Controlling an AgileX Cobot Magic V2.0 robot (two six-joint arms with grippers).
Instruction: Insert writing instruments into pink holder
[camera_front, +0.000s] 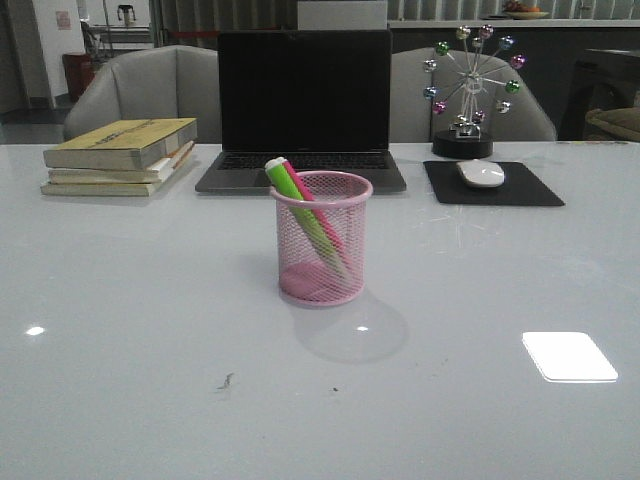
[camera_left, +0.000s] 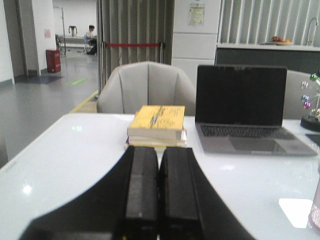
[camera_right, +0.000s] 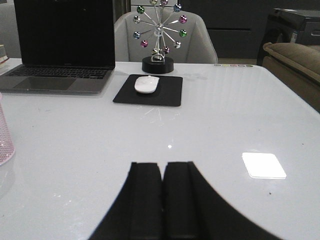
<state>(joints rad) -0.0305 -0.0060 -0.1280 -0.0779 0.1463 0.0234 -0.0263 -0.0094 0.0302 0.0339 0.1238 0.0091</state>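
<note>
— What's closest to the robot?

— Bare white table (camera_front: 150, 380), with a bright square glare on its right side. Neither arm shows in the front view. Each wrist view shows its own claw: the left claw (camera_left: 160, 192) has its two black fingers pressed together with nothing between them, and the right claw (camera_right: 162, 197) is the same, fingers together and empty, above the tabletop.

— And the markers?

— Both are inside the pink holder (camera_front: 322, 240), which stands upright near the middle of the table. The green marker (camera_front: 300, 205) and the pink marker (camera_front: 322, 222) lean side by side toward the left, upper ends sticking out over the left of the rim — lower ends down at the right of the base, seen through the mesh. An edge of the holder shows in both wrist views.

— Further back?

— A stack of books (camera_front: 122, 156) at the left, an open laptop (camera_front: 303, 105) with a dark screen straight behind the holder, and at the right a white mouse (camera_front: 481, 174) on a black mouse pad (camera_front: 530, 188). Behind the pad stands a desk toy (camera_front: 470, 85) with coloured balls on spokes. Two grey chairs (camera_front: 150, 90) sit beyond the table.
</note>
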